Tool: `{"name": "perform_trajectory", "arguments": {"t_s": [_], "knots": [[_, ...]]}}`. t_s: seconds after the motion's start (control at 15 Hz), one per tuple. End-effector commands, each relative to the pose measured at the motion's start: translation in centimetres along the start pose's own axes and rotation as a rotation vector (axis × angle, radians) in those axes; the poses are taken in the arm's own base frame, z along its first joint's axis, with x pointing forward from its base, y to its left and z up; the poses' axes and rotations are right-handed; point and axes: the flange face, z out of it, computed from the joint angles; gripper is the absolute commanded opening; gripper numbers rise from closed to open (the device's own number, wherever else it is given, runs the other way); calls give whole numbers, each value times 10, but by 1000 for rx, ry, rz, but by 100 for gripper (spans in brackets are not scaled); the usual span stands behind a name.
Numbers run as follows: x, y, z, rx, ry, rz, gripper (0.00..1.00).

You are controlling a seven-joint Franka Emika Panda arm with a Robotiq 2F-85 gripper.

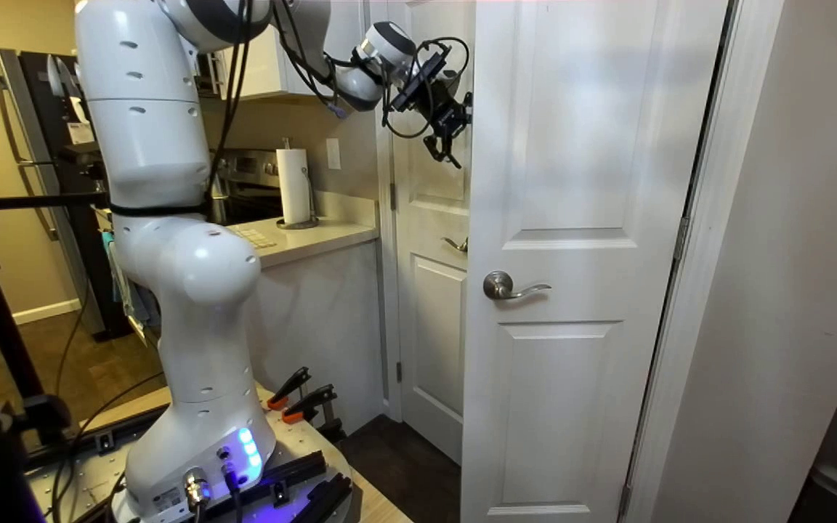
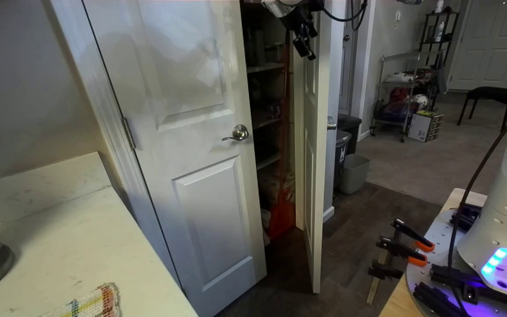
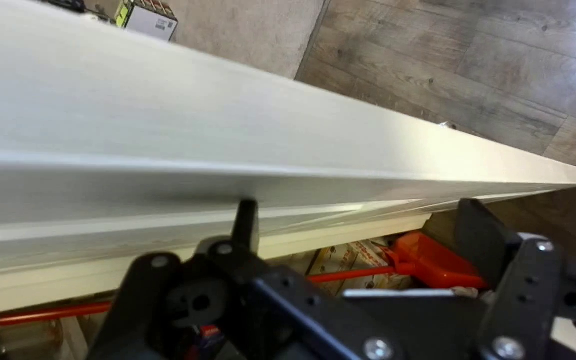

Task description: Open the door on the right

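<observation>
The gripper (image 3: 360, 217), spread wide with nothing held, is placed at upper middle in an exterior view, at the inner face of the ajar, upright door (image 1: 585, 267), near its free edge; contact cannot be told. The door is hinged far right, so an outward push is presumably needed.

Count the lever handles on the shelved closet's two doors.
2: the right lever handle, on the right door, and the left lever handle, on the left door; each sits near its door's free edge. Any on the left door's inner side would be hidden.
</observation>
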Motion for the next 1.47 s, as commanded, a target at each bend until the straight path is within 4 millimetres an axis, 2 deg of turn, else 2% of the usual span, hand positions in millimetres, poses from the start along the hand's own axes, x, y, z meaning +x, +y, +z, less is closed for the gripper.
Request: {"name": "perform_trajectory", "arguments": {"t_s": [0.0,0.47,0.93,1.4], "knots": [[-35,-2,14,27,-72,51,100],[-80,1,36,22,-140,133,100],[-127,24,64,27,-197,251,100],[-152,40,88,42,-239,399,100]]}}
